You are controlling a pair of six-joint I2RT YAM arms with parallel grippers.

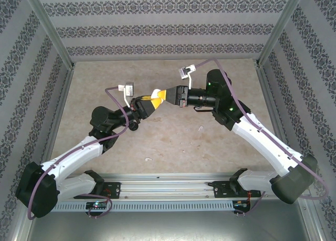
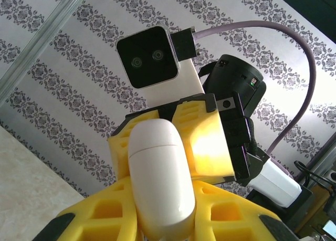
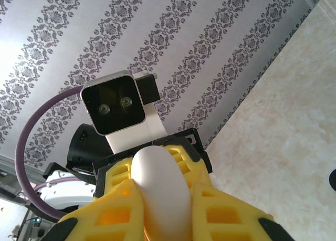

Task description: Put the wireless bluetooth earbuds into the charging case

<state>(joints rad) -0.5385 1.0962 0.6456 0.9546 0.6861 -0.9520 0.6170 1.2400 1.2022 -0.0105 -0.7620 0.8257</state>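
Overhead, both arms reach toward the middle of the table [image 1: 226, 162] and meet in the air above it, with the charging case [image 1: 156, 95] caught between them. The case is a smooth white capsule. A thin seam runs around it where lid meets body, and the lid is down, so nothing inside can be seen.

The left gripper [image 1: 151, 101] has its yellow fingers clamped on one end of the case. In the left wrist view those fingers [image 2: 105, 215] flank the lower half of the case [image 2: 160, 183], touching it on both sides. The right gripper [image 1: 167, 96] grasps the opposite end. In the right wrist view its yellow fingers [image 3: 115, 215] press against the sides of the case [image 3: 160, 191], and the left gripper [image 3: 152, 165] faces it from beyond.

The earbuds are outside the case, down on the table and well apart from both grippers. A tiny white earbud [image 1: 148, 160] lies near the front rail, and a second small piece [image 1: 200, 128] lies below the right arm, too small to make out its colour.
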